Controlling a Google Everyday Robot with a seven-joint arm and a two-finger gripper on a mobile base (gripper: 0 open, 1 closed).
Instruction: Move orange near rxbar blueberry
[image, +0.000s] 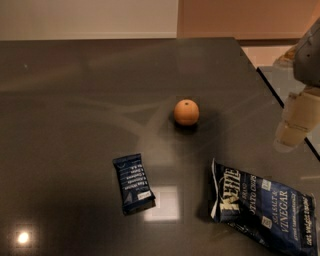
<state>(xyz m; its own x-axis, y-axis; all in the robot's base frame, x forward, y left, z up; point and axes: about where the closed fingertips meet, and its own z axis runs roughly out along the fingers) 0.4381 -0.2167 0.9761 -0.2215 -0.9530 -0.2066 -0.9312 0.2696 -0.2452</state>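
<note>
The orange is a small round fruit with a dark stem dimple, sitting on the dark tabletop near the middle. The rxbar blueberry, a small flat navy wrapper with white text, lies nearer the front, down and to the left of the orange and apart from it. My gripper, pale beige, hangs at the right edge of the view, to the right of the orange and above the table's right side. It holds nothing that I can see.
A large navy Kettle sea salt & vinegar chip bag lies at the front right. The table's right edge runs diagonally just by the gripper, with a lighter floor beyond. A wall stands behind the table.
</note>
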